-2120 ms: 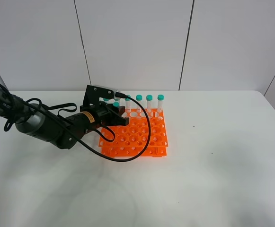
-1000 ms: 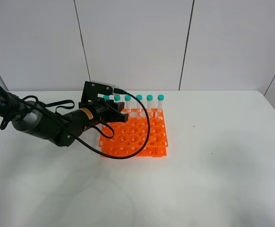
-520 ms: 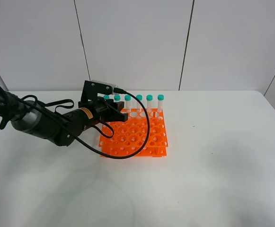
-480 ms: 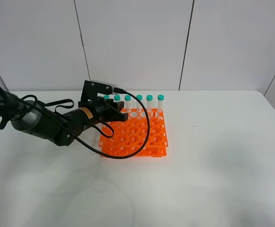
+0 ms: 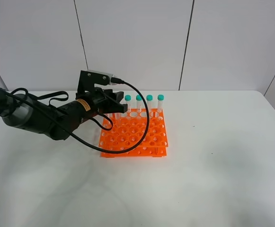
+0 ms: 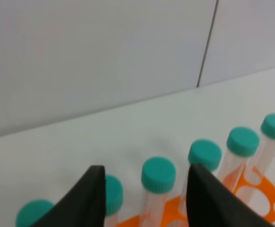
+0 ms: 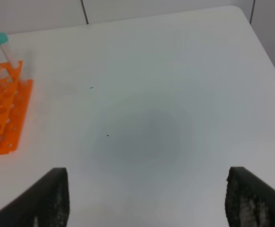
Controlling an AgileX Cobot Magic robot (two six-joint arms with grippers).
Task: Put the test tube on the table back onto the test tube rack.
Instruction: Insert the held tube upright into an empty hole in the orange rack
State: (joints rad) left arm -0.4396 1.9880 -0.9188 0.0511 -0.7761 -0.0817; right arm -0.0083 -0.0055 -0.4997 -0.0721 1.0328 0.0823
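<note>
Orange is the colour of the test tube rack [image 5: 135, 134] we see from up high, sitting on the white table [image 5: 213, 156]. From there we count four teal caps clear of the arm, all in the back row. The left wrist view shows more: six teal caps in a line. One test tube [image 6: 158, 182] stands right between the two black fingers [image 6: 92, 196] of the left gripper [image 6: 144, 198]. Its cap pokes up in the gap and the fingers are apart from it, part way open, not squeezing it. From up high we can see this tube's cap, clear of the arm. The right wrist view shows one tube at the rack's corner and lots of bare table. The right gripper [image 7: 146, 201] has its fingers spread wide and holds nothing.
</note>
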